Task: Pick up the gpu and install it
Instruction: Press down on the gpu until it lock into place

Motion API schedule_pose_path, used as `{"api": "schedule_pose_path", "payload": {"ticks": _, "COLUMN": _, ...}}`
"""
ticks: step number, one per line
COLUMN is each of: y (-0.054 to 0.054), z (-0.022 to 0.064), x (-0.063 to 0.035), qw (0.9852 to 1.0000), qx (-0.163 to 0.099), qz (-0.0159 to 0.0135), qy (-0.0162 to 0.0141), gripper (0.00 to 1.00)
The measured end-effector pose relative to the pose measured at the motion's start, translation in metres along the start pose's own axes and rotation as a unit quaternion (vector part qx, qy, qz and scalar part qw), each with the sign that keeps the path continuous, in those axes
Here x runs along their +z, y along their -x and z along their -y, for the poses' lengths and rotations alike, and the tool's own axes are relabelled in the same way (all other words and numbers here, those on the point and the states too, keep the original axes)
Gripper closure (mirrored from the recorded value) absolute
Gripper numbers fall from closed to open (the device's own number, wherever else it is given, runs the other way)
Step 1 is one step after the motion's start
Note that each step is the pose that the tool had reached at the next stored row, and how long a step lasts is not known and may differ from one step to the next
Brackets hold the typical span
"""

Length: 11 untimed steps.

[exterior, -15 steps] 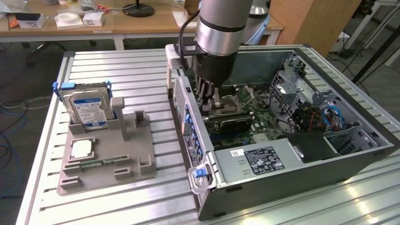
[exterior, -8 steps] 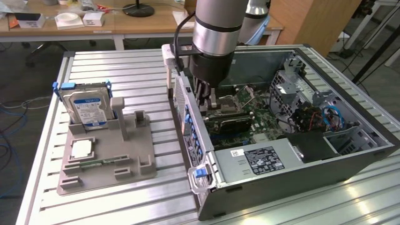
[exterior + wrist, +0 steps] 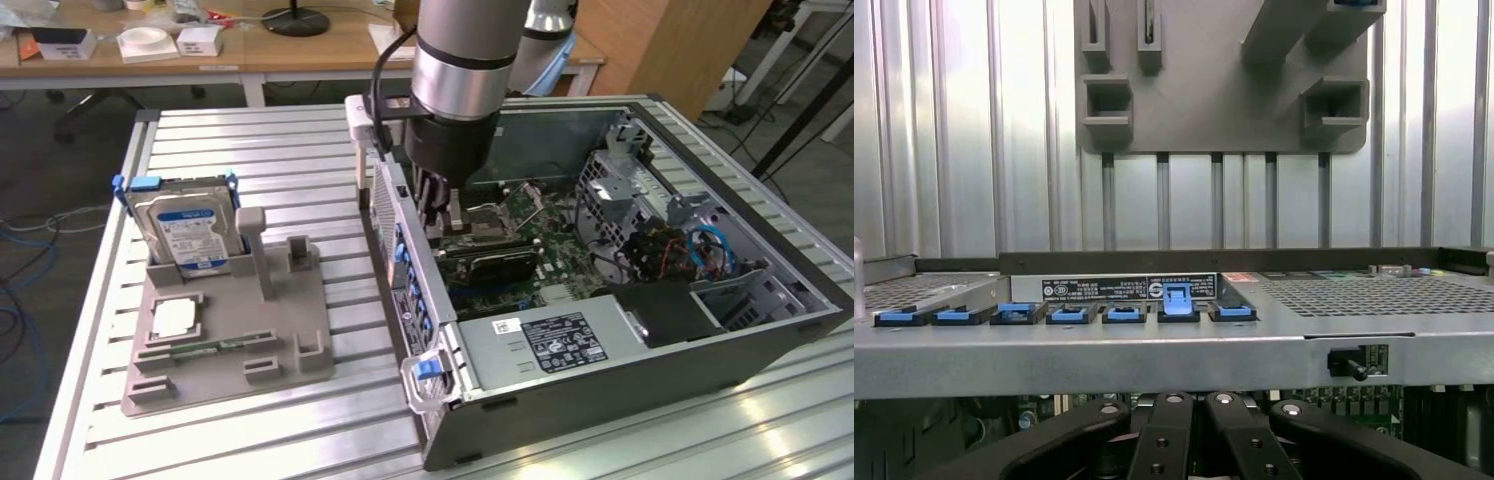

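Reaching into the open computer case (image 3: 747, 340), the closed pincer (image 3: 447, 215) hovers above the gpu (image 3: 487, 265).

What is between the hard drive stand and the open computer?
In the exterior view, bare slatted table lies between the gray stand and the computer. The wrist view shows those slats bare too.
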<state>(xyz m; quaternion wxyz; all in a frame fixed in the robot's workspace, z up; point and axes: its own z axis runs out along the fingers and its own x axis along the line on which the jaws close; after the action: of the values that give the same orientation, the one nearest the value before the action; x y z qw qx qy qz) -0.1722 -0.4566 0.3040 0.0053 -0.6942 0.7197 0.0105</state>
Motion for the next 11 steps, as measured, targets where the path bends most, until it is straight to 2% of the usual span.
{"api": "schedule_pose_path", "payload": {"ticks": 11, "y": -0.0035, "z": 0.0002, "x": 0.0003, "qw": 1.0, "qx": 0.0, "qz": -0.0001, "qy": 0.0001, "gripper": 0.89}}
